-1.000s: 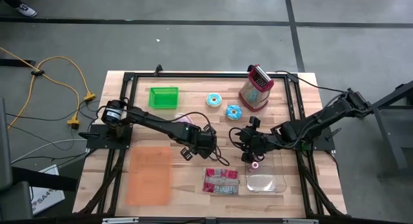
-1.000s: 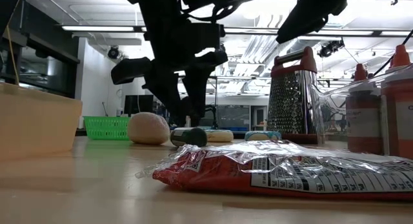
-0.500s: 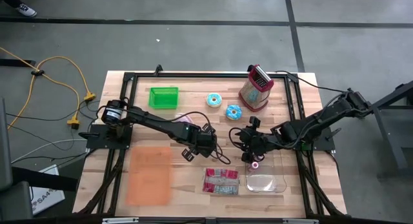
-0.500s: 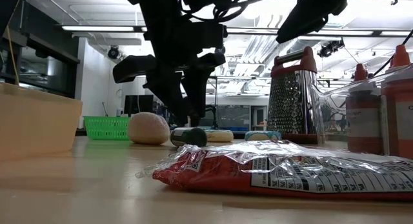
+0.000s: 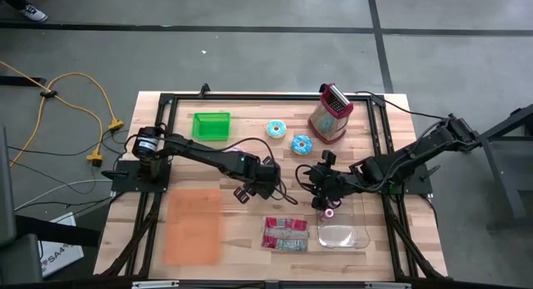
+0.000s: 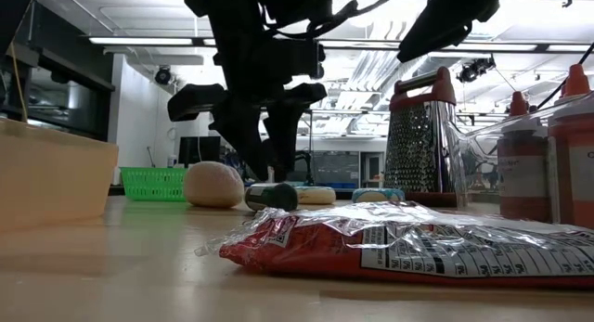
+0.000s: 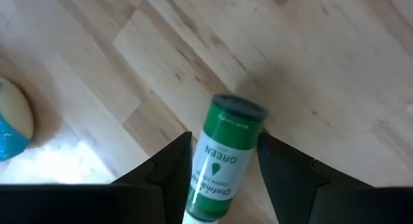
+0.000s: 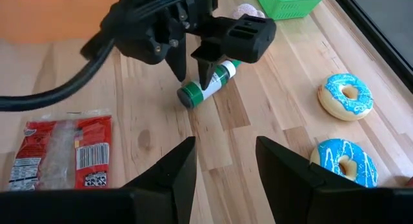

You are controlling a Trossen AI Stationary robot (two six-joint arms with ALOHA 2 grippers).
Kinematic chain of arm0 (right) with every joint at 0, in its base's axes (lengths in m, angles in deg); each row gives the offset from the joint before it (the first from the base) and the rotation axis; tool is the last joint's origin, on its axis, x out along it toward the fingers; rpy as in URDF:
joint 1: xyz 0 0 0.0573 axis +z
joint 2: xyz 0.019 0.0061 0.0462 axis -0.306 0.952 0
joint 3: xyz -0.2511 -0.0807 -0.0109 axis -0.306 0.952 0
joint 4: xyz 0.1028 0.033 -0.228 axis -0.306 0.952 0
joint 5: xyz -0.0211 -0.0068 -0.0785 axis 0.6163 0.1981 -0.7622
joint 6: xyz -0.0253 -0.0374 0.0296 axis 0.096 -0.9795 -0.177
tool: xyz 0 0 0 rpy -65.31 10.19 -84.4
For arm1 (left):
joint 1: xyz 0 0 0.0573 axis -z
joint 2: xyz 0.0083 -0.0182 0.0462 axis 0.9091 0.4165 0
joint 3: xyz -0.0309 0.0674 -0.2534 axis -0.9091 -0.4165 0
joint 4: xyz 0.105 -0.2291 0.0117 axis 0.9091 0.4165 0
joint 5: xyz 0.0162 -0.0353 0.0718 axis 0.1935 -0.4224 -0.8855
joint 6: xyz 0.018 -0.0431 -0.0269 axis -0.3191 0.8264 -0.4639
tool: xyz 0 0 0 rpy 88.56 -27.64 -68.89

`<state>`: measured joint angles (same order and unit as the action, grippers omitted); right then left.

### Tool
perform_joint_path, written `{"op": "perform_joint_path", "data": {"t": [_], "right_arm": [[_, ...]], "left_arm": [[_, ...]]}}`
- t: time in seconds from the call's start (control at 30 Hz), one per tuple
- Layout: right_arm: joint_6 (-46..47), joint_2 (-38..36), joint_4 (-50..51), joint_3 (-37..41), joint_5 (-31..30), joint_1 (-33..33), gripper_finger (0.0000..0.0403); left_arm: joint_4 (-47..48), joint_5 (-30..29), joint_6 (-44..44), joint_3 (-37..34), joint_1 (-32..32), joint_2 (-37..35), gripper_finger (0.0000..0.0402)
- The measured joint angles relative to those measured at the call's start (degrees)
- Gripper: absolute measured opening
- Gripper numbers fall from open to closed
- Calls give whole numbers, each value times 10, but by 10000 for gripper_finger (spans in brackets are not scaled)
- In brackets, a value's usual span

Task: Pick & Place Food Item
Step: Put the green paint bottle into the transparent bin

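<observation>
Green-labelled bottle (image 7: 224, 159) is lying on its side on the table (image 5: 208, 239), mid-board — the left gripper (image 7: 222, 156) is hanging over it, fingers apart astride its long axis. Right gripper (image 8: 222, 161) is waiting nearby, fingers parted.

You have a pale wooden table (image 5: 375, 114), slightly glossy with pieced-strip grain. The green bottle (image 7: 222, 159) looks like smooth plastic with a paper label. The red snack bag (image 6: 399, 243) is glossy, crinkled film. The grater (image 6: 418, 141) is dull perforated metal; the green basket (image 5: 211, 126) is plastic
</observation>
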<state>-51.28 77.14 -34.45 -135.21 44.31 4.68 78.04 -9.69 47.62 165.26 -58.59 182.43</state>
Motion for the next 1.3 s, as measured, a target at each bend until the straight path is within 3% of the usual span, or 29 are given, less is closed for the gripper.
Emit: {"op": "perform_joint_path", "data": {"t": [0.97,1.3], "right_arm": [[0,0,0,0,0,0,149],[0,0,0,0,0,0,149]], "left_arm": [[12,22,-16,2,-12,45,165],[14,60,-11,2,-20,54,165]]}}
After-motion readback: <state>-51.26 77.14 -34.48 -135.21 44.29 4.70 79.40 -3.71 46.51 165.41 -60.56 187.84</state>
